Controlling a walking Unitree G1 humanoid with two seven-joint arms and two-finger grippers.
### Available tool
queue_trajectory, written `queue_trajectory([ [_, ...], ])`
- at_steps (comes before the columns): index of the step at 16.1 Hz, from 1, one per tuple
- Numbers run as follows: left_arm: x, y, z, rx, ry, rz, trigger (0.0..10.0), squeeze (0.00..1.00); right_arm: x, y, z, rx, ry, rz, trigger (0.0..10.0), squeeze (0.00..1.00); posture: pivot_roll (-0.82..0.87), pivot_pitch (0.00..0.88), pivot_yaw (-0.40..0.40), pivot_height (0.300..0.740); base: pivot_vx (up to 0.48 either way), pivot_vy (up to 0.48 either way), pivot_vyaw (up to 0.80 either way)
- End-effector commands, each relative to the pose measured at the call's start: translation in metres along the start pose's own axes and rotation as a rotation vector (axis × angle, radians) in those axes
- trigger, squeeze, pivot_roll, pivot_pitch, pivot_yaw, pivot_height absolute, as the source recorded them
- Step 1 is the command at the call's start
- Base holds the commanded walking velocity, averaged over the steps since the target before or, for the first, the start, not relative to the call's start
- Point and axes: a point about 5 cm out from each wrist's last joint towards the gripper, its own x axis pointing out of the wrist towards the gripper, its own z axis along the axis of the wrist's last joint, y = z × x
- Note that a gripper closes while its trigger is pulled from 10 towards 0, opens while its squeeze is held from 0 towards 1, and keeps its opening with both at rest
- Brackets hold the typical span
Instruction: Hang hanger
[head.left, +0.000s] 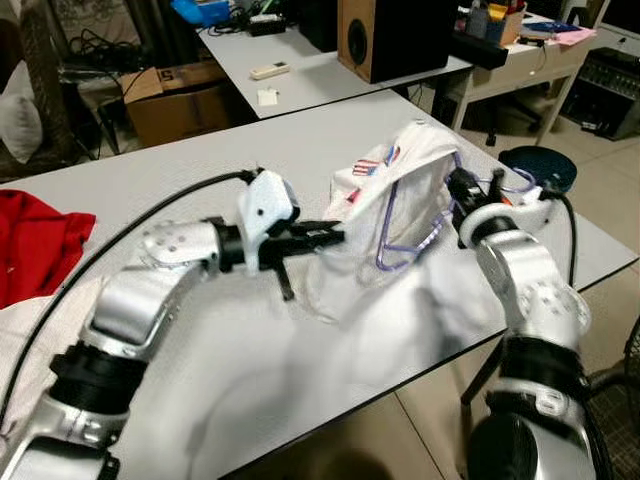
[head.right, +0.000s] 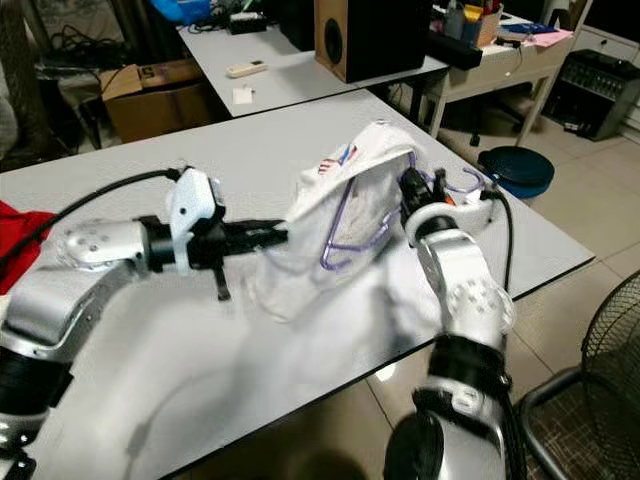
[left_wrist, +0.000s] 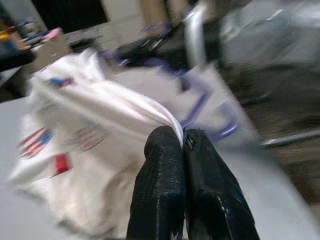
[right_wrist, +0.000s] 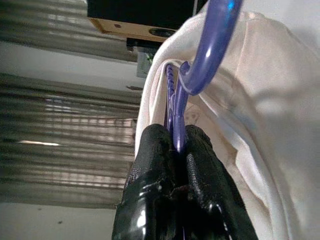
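Left hand (head.left: 335, 236) pinches a fold of the white shirt (head.left: 400, 215), its two black fingers (left_wrist: 165, 185) pressed together on the cloth at the shirt's 9 o'clock edge. Right hand (right_wrist: 176, 150) grips the purple hanger (head.left: 405, 245), fingers clamped tight on the hanger's bar with no gap, at the shirt's 3 o'clock side. The hanger sits partly inside the shirt, its lower bar showing through the open cloth, and its hook (head.left: 515, 185) pokes out past the right wrist toward 2 o'clock. The shirt is lifted and stretched between both hands above the grey bench (head.left: 200, 170), its lower part bunched on the surface; small flag prints (head.left: 367, 167) show near the top. A red cloth (head.left: 35, 245) lies on the bench at 9 o'clock, well apart from the shirt. Behind, at 12 o'clock, a second bench carries a wooden speaker (head.left: 395, 35) and a white remote (head.left: 269, 70)
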Motion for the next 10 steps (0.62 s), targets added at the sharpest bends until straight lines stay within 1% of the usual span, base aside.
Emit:
queue_trajectory([
  [1,0.004,-0.011,0.012,-0.035,-0.059,-0.096,0.0,0.0,0.006,0.002,0.005,-0.022,-0.045,-0.016,10.0,0.0,0.01,0.0,0.063,0.74,0.0,0.0,0.0],
  [2,0.01,-0.022,0.02,-0.079,-0.124,-0.178,0.0,0.0,0.009,0.001,0.003,-0.043,-0.051,-0.038,10.0,0.0,0.01,0.0,0.059,0.74,0.0,0.0,0.0],
  [4,0.018,-0.029,0.033,-0.128,-0.22,-0.229,0.0,0.0,0.012,-0.001,-0.001,-0.079,-0.051,-0.053,10.0,0.0,0.01,0.0,0.061,0.74,0.0,0.0,0.0],
  [5,0.019,-0.032,0.036,-0.142,-0.241,-0.258,0.0,0.0,0.013,-0.001,-0.001,-0.078,-0.052,-0.055,10.0,0.0,0.01,0.0,0.061,0.74,0.0,0.0,0.0],
  [6,0.02,-0.041,0.04,-0.174,-0.268,-0.338,0.0,0.0,0.015,0.0,-0.001,-0.066,-0.061,-0.055,10.0,0.0,0.01,0.0,0.065,0.74,0.0,0.0,0.0],
  [7,0.021,-0.044,0.041,-0.188,-0.273,-0.361,0.0,0.0,0.016,0.001,-0.001,-0.06,-0.066,-0.053,10.0,0.0,0.01,0.0,0.068,0.74,0.0,0.0,0.0],
  [8,0.023,-0.043,0.041,-0.206,-0.272,-0.351,0.0,0.0,0.017,0.002,-0.001,-0.054,-0.074,-0.048,10.0,0.0,0.01,0.0,0.069,0.74,0.0,0.0,0.0],
  [9,0.028,-0.033,0.038,-0.222,-0.276,-0.256,0.0,0.0,0.019,0.004,-0.003,-0.064,-0.065,-0.04,10.0,0.0,0.01,0.0,0.07,0.74,0.0,0.0,0.0],
  [10,0.032,-0.024,0.036,-0.215,-0.271,-0.17,0.0,0.0,0.019,0.005,-0.006,-0.083,-0.049,-0.035,10.0,0.0,0.01,0.0,0.072,0.74,0.0,0.0,0.0],
])
